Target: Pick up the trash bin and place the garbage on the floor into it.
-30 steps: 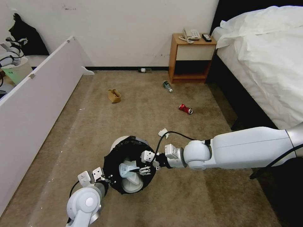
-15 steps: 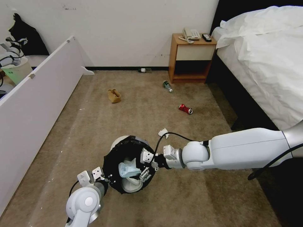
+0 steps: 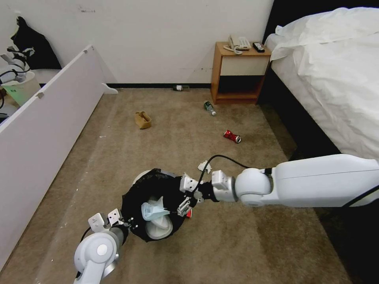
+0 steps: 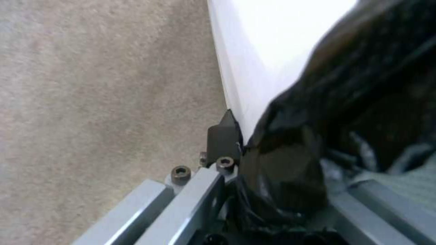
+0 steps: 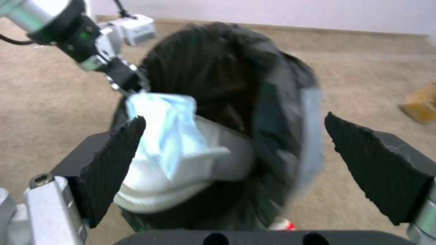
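Bin: trash bin (image 3: pixel 152 205), white w/ black liner folded over rim, is hanging tilted just above the floor (image 3: pixel 118 157), low centre-left in head view.
Left gripper (image 3: pixel 128 225): is pinching the bin's near rim, liner bunched btwn its fingers (image 4: pixel 222 136); clenched on it.
Bin contents: white slipper (image 3: pixel 158 228) and blue face mask (image 3: pixel 152 211) are lying inside, mask on top.
Right gripper (image 3: pixel 182 206): is hovering over the bin's right rim, jaws spread wide, holding nothing; mask is lying just beyond its pads (image 5: pixel 113 160) in right wrist view.
Red scrap (image 3: pixel 189 213): is peeking out at bin's right edge, beside right gripper; can't tell what it is.
Tissue (image 3: pixel 204 166): is lying on carpet just behind right wrist.
Farther litter: paper bag (image 3: pixel 143 120), bottle (image 3: pixel 209 107), red can (image 3: pixel 232 136), well apart from both grippers.
Handling: tissue probably v. light, soft, crushable; pinch anywhere on its bulk. Can likely stiff, may roll; grip across its body.
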